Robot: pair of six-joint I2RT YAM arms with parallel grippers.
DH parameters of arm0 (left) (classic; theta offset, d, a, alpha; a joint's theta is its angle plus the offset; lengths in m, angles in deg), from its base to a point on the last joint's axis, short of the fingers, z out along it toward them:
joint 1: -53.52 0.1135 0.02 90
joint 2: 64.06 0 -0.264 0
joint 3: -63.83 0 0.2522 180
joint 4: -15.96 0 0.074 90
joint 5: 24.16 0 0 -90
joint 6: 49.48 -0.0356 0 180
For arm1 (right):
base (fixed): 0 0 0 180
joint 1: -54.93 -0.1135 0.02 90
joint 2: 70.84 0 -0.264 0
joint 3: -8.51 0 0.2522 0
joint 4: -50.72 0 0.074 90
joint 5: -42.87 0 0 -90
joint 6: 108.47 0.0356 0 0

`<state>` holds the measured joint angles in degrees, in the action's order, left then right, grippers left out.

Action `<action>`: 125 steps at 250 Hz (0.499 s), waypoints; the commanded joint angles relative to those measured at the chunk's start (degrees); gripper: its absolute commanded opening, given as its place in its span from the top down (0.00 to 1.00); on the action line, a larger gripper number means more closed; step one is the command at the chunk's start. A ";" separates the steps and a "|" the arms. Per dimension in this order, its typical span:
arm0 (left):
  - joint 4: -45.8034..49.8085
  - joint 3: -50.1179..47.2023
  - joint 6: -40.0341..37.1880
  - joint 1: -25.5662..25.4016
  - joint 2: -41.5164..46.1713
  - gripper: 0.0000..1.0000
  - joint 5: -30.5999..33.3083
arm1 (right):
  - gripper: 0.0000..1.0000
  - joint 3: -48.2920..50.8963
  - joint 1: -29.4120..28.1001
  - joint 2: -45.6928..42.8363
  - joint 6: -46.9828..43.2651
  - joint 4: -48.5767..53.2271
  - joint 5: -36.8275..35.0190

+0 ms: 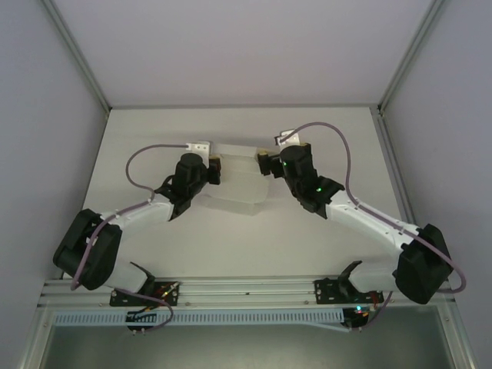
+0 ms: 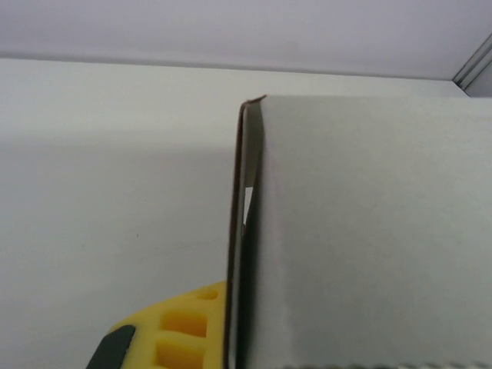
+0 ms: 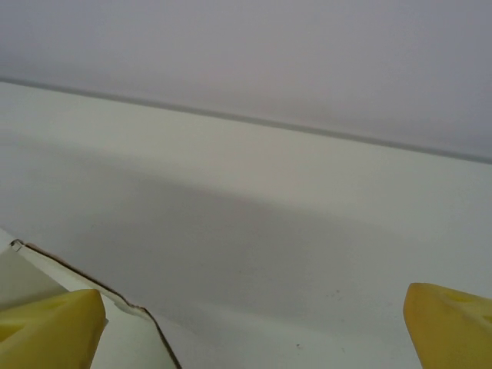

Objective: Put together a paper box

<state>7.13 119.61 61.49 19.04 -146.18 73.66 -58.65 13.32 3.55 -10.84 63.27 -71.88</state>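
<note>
The paper box [image 1: 234,178] lies at the centre of the bench [image 1: 154,138]. The left claw [image 1: 216,169] is clamped on its 9 o'clock edge, yellow pad [image 2: 184,338] against the cardboard. The right claw [image 3: 254,296], at the box's 3 o'clock side, stands wide open, gripping nothing.

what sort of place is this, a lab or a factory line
Most likely a robotics lab test cell, not a factory line: a white table boxed in by plain panels on metal posts, with the left arm and right arm bolted to a rail at its edge.
</note>
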 commanded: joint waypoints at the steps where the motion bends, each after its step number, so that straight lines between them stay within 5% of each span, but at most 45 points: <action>1: -0.81 -0.76 2.23 0.26 1.72 1.00 -2.71 | 0.00 1.48 0.02 1.50 2.92 -6.44 3.51; 76: -5.60 -1.81 6.52 0.13 -0.56 1.00 -10.03 | 0.00 14.76 -0.01 4.91 16.39 -49.51 5.85; 125: -9.47 -2.27 9.53 0.16 -1.47 1.00 -14.21 | 0.00 15.79 -0.04 9.48 21.82 -58.97 8.95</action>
<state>3.11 117.62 68.79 19.65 -146.97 65.46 -43.09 13.37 11.14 5.23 18.16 -66.40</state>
